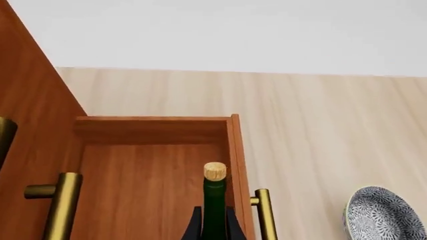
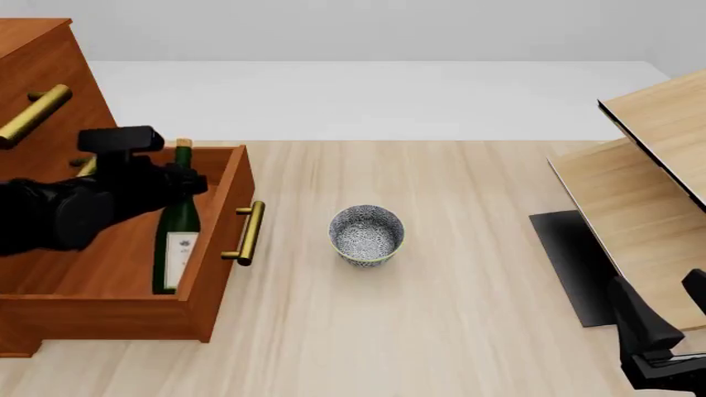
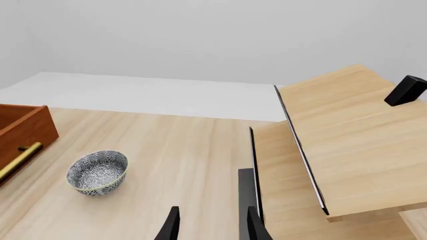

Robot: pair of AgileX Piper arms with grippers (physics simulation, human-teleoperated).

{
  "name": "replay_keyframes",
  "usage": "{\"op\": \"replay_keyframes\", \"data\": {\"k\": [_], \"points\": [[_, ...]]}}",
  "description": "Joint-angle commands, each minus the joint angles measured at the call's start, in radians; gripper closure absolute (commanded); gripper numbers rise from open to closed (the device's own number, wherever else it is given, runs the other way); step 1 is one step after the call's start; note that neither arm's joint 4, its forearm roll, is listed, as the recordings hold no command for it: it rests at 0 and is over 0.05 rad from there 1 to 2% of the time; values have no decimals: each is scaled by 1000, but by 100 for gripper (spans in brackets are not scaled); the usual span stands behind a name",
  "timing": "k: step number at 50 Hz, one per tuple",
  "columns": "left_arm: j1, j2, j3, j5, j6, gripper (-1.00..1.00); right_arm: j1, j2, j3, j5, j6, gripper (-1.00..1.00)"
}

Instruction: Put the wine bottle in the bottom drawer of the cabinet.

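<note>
The cabinet [image 2: 45, 66] stands at the table's left with its bottom drawer [image 2: 217, 273] pulled out. The dark green wine bottle [image 2: 177, 240] stands nearly upright inside that drawer, label toward me. My left gripper [image 2: 182, 184] is shut on its neck just below the cork. In the left wrist view the bottle [image 1: 214, 200] rises between the black fingers of the left gripper [image 1: 213, 227], over the drawer's floor and back wall [image 1: 150, 130]. Whether the base touches the floor I cannot tell. My right gripper [image 2: 662, 302] waits open at the near right, also open in its own view [image 3: 211, 227].
A speckled bowl [image 2: 366, 234] sits mid-table, right of the drawer's brass handle [image 2: 250, 232]. Pale light-wood furniture [image 2: 651, 165] with a dark base fills the right side. The upper drawers' brass handles [image 2: 33, 116] jut out above the left arm.
</note>
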State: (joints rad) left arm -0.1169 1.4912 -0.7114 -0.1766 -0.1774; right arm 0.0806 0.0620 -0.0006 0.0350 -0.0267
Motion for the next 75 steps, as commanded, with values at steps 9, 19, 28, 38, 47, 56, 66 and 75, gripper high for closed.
{"op": "replay_keyframes", "data": {"k": [9, 19, 28, 38, 47, 56, 66, 75], "points": [[19, 143, 13, -47, -69, 100, -2, 6, 0, -5, 0, -100], [18, 180, 5, -62, -80, 100, -3, 7, 0, -4, 0, -100], [32, 220, -24, -57, -63, 100, -4, 4, 0, -3, 0, -100], [34, 241, -55, -43, -54, 100, -6, 7, 0, -4, 1, -100], [34, 233, -71, -31, -64, 100, -8, 6, 0, -3, 1, -100], [32, 234, -71, -33, -75, 100, -8, 4, 0, -1, 2, -100], [33, 240, -73, -30, -69, 100, -7, 4, 0, -1, 0, -100], [29, 248, -61, -48, -99, 100, -7, 2, 0, 1, 1, -100]]}}
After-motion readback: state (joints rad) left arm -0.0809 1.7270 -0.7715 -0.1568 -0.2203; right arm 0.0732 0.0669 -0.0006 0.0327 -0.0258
